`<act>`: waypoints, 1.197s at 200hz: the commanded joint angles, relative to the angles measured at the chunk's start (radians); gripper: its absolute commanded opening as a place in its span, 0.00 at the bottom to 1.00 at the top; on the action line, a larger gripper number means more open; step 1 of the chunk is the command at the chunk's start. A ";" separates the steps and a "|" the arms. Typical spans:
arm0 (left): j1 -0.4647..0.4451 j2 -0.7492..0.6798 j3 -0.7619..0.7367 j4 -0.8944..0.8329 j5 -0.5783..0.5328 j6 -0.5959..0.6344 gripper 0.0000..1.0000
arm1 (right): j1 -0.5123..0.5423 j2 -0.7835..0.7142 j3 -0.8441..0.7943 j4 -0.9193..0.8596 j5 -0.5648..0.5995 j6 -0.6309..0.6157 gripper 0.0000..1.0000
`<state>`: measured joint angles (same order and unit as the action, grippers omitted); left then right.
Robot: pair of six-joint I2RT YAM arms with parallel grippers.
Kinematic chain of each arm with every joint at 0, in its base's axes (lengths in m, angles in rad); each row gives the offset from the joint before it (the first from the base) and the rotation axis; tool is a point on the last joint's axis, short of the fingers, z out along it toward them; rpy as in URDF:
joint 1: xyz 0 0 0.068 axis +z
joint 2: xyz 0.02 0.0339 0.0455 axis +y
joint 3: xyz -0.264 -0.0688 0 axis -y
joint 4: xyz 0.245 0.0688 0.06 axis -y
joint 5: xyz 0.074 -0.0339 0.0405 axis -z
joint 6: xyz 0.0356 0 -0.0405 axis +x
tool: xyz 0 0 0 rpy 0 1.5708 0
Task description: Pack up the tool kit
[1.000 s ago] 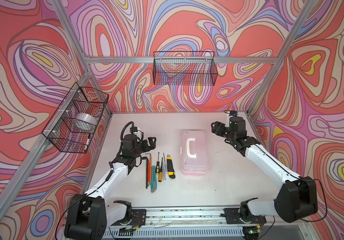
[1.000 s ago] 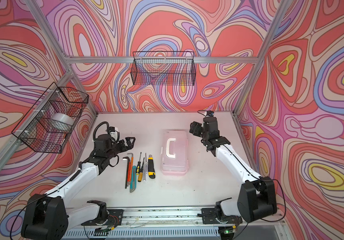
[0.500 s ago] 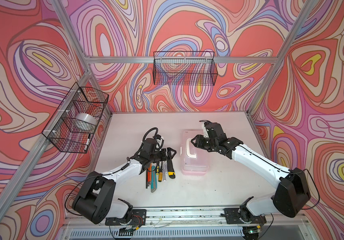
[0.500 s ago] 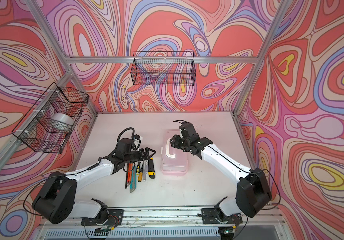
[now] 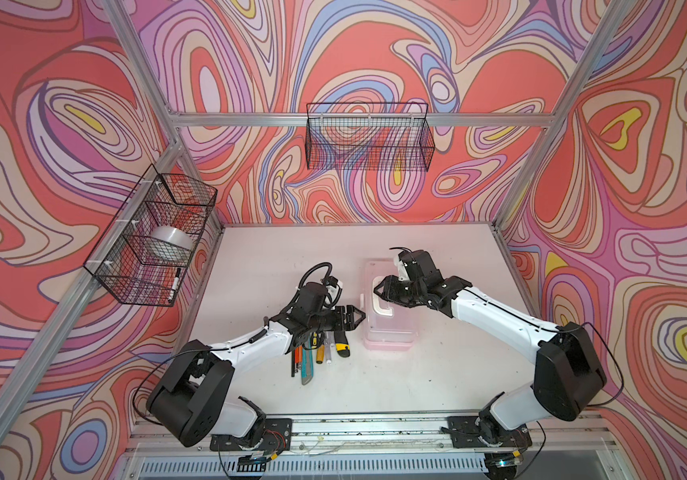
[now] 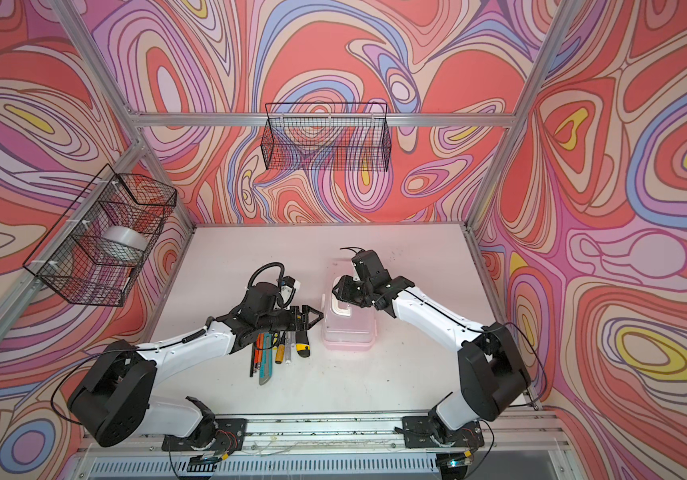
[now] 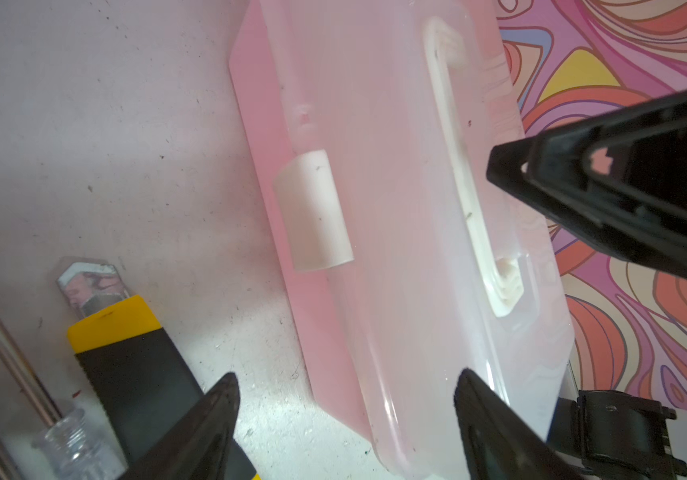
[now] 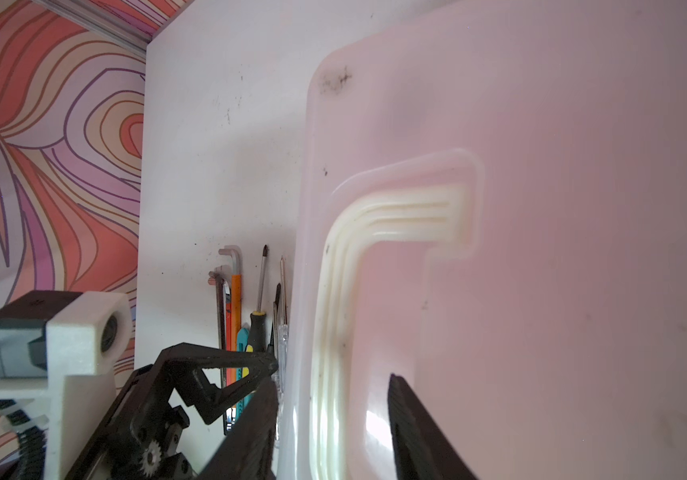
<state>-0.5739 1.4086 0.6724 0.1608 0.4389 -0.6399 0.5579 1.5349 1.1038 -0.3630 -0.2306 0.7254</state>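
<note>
1. The white counter [image 5: 437, 374] fills the lower middle of both top views, and everything in play sits on it.
2. Up on the walls hang two black wire baskets. A long basket [image 5: 369, 137] is at upper centre, and a compartmented basket [image 5: 155, 237] at left carries a pale roll [image 5: 167, 245].
3. There's the pale-pink case [image 5: 391, 328], flat on the counter just right of centre, translucent lid down, long side running toward the back wall.
4. The left pincer [image 5: 358, 318] reaches in from the left, just beside the case's left side. Its jaws are spread wide with nothing in them. The left wrist view shows the case's white latch [image 7: 312, 210] ahead of it.
5. The right pincer [image 5: 378, 291] is down over the upper-left part of the lid, roughly half closed, with one jaw on each side of the white handle [image 8: 333, 332]. Whether it truly pinches that handle, I cannot tell.
6. The tools lie in a row left of the case, partly under the left arm. The yellow-black knife [image 5: 342, 351] is nearest the case, then the small screwdrivers [image 8: 256, 328] and the teal knife [image 5: 306, 370], with the hex keys [image 8: 229, 257] farthest out.
</note>
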 commanded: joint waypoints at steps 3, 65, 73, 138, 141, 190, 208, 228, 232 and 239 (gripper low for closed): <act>-0.006 0.000 -0.004 -0.017 -0.022 0.019 0.82 | 0.004 0.047 -0.014 0.009 -0.031 0.010 0.46; -0.006 0.055 0.024 0.041 -0.006 0.012 0.83 | 0.004 0.096 -0.028 0.079 -0.126 0.032 0.47; -0.006 0.059 0.024 0.044 -0.010 0.012 0.83 | 0.004 0.098 -0.038 0.107 -0.161 0.033 0.47; -0.006 0.077 0.048 0.031 -0.061 0.049 0.84 | -0.006 0.114 -0.097 0.255 -0.326 0.045 0.46; -0.006 0.078 0.052 0.024 -0.069 0.053 0.85 | -0.006 0.114 -0.097 0.256 -0.328 0.044 0.46; 0.024 0.085 0.128 -0.076 -0.185 0.131 0.88 | -0.010 0.108 -0.088 0.198 -0.340 -0.009 0.46; 0.045 0.102 0.144 -0.068 -0.185 0.140 0.87 | -0.012 0.100 -0.090 0.176 -0.341 -0.032 0.46; 0.065 0.143 0.164 -0.048 -0.163 0.137 0.88 | -0.013 0.093 -0.095 0.170 -0.356 -0.046 0.46; 0.068 0.153 0.166 -0.039 -0.157 0.135 0.88 | -0.012 0.092 -0.098 0.173 -0.363 -0.046 0.46; 0.072 0.170 0.171 -0.025 -0.146 0.133 0.88 | -0.013 0.089 -0.101 0.174 -0.369 -0.048 0.46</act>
<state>-0.5140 1.5200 0.8112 0.1013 0.2684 -0.5232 0.5335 1.6131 1.0382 -0.1120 -0.5289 0.7185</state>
